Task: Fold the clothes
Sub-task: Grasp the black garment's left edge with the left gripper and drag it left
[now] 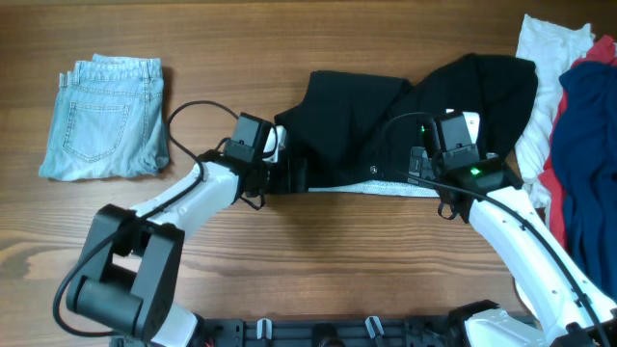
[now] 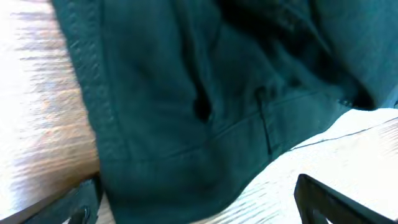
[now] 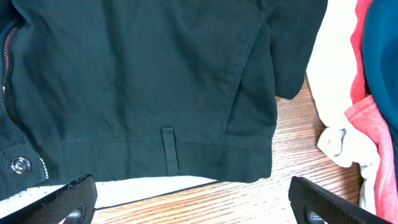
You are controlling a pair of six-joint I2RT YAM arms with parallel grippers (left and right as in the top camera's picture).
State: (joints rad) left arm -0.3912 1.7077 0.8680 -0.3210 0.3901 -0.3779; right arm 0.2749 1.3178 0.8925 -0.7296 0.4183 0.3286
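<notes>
While both arms reached over the wooden table [image 1: 318, 280], we found the black trousers [image 1: 366, 106] spread across its middle, legs bunched toward the far side and the waist turned toward us. A loose heap of clothes [image 1: 569, 106], white, red and navy, lay at the right edge, touching the trousers, and the folded jeans [image 1: 106, 120] sat well apart at the far left.

What the next move turned on was the waistband [image 1: 386, 189]. Its long axis ran left to right along the near edge of the trousers, with pale lining showing underneath.

Our left gripper [image 1: 294, 175] stood at the left end of that band and our right gripper [image 1: 426, 173] over its right part, so each arm was nearer its own end. Both were spread wide and gripped nothing.

From the right wrist, the band's edge lay just ahead of the fingers [image 3: 59, 200], square across the gap between them. The belt loop [image 3: 168, 149] was near the middle and the button [image 3: 20, 164] off to the left.

From the left wrist, which was blurred, the band crossed at a slant. We could not tell whether that gripper touched the cloth.
</notes>
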